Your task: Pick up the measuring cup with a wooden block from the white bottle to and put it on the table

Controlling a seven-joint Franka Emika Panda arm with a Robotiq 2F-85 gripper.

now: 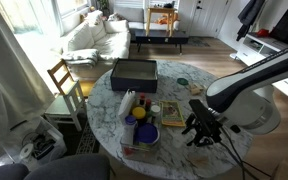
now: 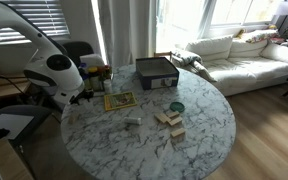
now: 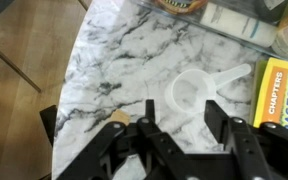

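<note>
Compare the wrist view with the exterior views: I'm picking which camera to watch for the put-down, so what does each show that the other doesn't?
Only the wrist view: the white measuring cup lying on the marble just beyond the gripper, whose jaws stand apart with nothing between them. I cannot make the cup out from outside.
Only the exterior views: the whole arm, the dark box, the green lid and the sofa behind.
Both: the table, the yellow book and the gripper itself.
</note>
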